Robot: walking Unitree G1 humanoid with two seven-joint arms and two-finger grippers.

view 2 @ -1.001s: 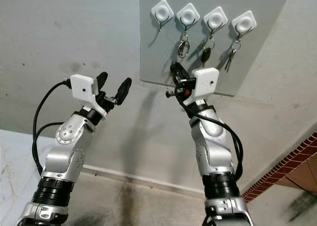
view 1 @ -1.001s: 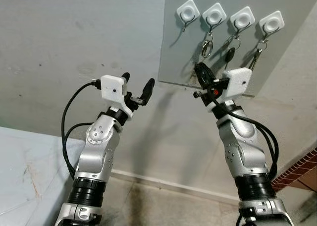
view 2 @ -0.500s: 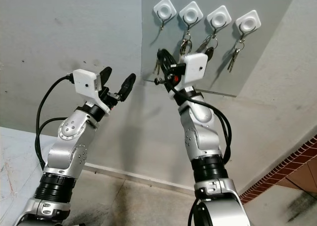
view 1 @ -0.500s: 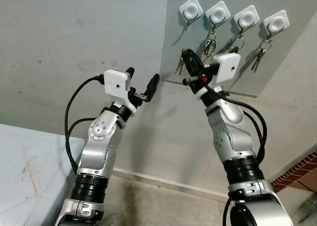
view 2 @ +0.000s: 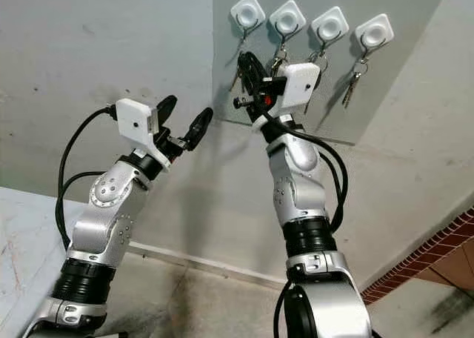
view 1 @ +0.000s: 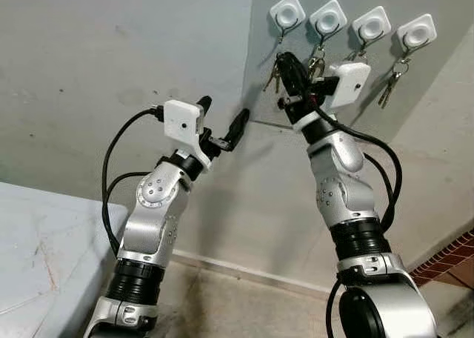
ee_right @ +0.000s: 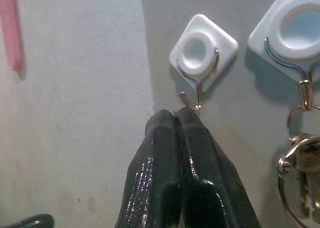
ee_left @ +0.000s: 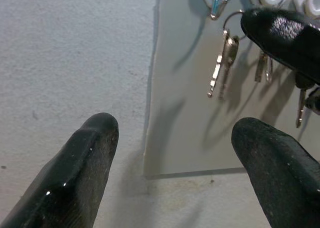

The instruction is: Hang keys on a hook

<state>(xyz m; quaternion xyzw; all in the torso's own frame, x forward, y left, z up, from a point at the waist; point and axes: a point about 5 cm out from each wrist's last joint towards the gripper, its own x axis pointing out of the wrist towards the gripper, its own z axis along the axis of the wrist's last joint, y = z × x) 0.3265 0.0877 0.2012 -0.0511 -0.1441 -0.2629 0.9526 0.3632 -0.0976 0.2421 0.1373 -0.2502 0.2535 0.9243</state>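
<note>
Four white hooks hang in a row on a grey wall panel (view 1: 261, 27). The leftmost hook (view 1: 287, 13) is bare, while the other three carry key bunches. My right gripper (view 1: 284, 58) is raised just under that bare hook and is shut on a key ring, with the keys (view 1: 272, 78) dangling below it. In the right wrist view the shut fingertips (ee_right: 175, 117) sit right beneath the metal hook (ee_right: 197, 95), and a bit of ring (ee_right: 184, 100) pokes out beside it. My left gripper (view 1: 224, 110) stands open and empty, lower and to the left near the panel's edge.
Key bunches hang from the second hook (view 1: 328, 17), third hook (view 1: 371, 23) and fourth hook (view 1: 416, 32). A pale tabletop (view 1: 37, 242) lies at lower left. Red brick (view 1: 453, 255) shows at lower right. Bare grey wall spreads left of the panel.
My right gripper has carried the keys up and to the left, from just above the panel's lower edge to just under the leftmost hook. The left arm has risen slightly.
</note>
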